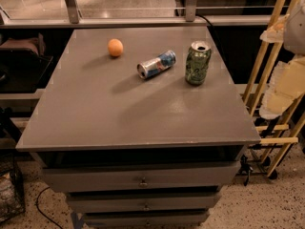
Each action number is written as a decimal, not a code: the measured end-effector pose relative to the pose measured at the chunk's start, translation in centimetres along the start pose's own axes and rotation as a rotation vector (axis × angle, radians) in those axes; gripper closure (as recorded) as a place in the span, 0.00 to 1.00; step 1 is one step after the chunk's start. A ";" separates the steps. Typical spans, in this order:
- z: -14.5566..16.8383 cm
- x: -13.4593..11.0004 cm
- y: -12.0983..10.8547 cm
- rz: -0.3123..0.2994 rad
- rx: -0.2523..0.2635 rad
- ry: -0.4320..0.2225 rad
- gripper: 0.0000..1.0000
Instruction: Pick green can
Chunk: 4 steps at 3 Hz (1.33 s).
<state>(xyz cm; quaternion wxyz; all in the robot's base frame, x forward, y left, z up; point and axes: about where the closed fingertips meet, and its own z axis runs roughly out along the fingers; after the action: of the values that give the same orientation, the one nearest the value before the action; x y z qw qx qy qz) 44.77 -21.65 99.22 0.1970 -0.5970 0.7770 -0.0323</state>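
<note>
Pincer partly in view, open | green can (198, 63) upright on table (133, 118), near toppled blue-silver can (156, 64)

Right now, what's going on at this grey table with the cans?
Nothing is being handled yet. The green can stands upright near the right edge of the grey table, untouched. A blue-and-silver can lies on its side to its left, with an orange ball further left. The gripper is partly in view.
</note>
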 end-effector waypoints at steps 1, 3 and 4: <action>1.3 -0.2 -3.5 0.014 0.008 -0.085 0.00; 4.4 -0.2 -5.7 0.078 0.058 -0.098 0.00; 8.3 0.0 -9.5 0.129 0.119 -0.113 0.00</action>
<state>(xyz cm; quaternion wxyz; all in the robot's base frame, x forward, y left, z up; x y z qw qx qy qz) 56.37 -22.83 94.26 0.2773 -0.5338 0.7982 -0.0318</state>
